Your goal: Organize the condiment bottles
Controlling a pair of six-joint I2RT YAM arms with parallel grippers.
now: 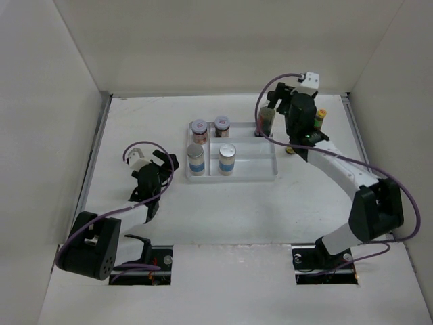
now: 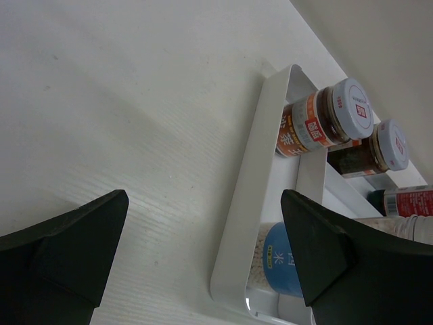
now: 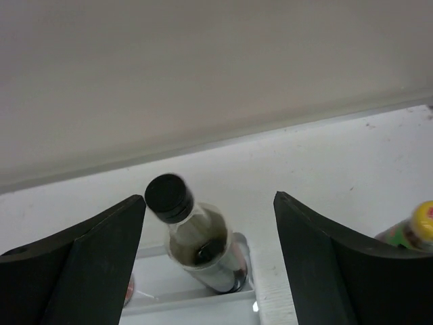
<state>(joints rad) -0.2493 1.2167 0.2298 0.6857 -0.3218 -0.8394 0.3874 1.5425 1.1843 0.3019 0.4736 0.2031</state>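
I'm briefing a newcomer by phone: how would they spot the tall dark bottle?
Start at the white tiered plastic tray mid-table. At its far right corner, under the right arm's open claw, stands a tall dark bottle. Unlike the short reddish-brown spice jars left of it, it is tall, slim and black-capped.

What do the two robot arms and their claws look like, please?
The left arm and right arm have white links, black joint housings and a looping purple cable each. The left claw and right claw have broad, black, wedge-shaped fingers.
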